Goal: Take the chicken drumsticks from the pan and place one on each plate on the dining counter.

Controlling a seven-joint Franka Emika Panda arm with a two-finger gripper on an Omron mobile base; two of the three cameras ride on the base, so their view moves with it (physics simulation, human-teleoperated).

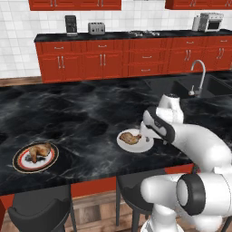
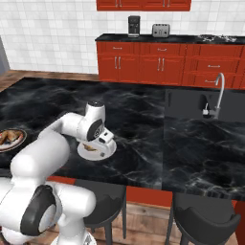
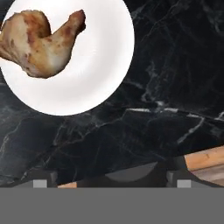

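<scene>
Left base view: two plates sit on the dining counter [image 1: 81, 113], each with one chicken drumstick on it. The dark-rimmed plate [image 1: 35, 157] with its red-gold band lies near the counter's front edge at the left, and the drumstick on it [image 1: 38, 151] covers much of the pale centre. The plain white plate [image 1: 134, 141] lies well apart to the right, also near the front edge, with the second drumstick [image 1: 130, 138] resting on its left half. Both pieces are golden-brown, lumpy and glossy.

In the hand view the white plate [image 3: 87, 65] fills the upper left, and its drumstick [image 3: 41, 43] lies toward one side, thick end at the edge of the frame, narrow bone end pointing inward (browner at that tip).

The gripper [image 1: 152, 136] hangs just over the right edge of the white plate; its jaws stand wide apart with nothing between them, clear of the meat. From the right base view the hand [image 2: 103, 141] covers most of that plate [image 2: 88, 152].

Dark stools [image 1: 41, 210] stand below the counter's edge.
</scene>
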